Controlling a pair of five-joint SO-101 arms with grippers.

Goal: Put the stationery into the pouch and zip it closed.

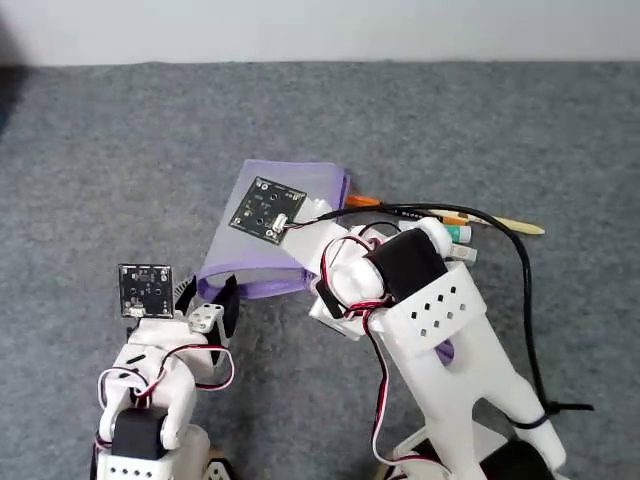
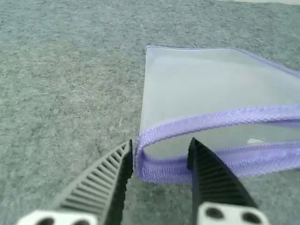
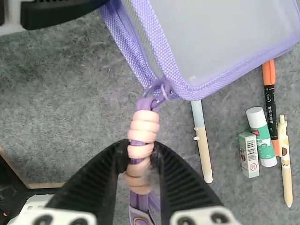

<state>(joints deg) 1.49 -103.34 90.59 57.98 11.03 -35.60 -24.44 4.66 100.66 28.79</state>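
Grey felt-like carpet surface [image 1: 100,150] covers the whole table. A pale wall strip [image 1: 320,30] runs along the far edge.

Right arm [image 1: 440,330], white, bulky, with red and black wires, is stretched over the middle. Left arm [image 1: 150,400] is smaller in the high view, near the front edge.

Translucent purple pouch [image 1: 250,268] is partly lifted off the carpet at the centre, zipper edge toward the arms, mouth partly open.

Left gripper [image 2: 160,143] is at the pouch's zipper-end corner, jaws either side of it and open, not gripping the corner. Right gripper [image 3: 140,146] is clamped on the zipper pull [image 3: 143,129], a pink coiled charm on a purple strap hooked to the slider.

Stationery is outside the pouch, on the carpet just beside its right side:
- cream pen [image 3: 201,150], with one end under the pouch edge
- orange-capped pen [image 3: 268,93]
- beige pen [image 3: 285,164]
- glue stick [image 3: 260,136]
- small green-and-white eraser [image 3: 247,154], touching the glue stick
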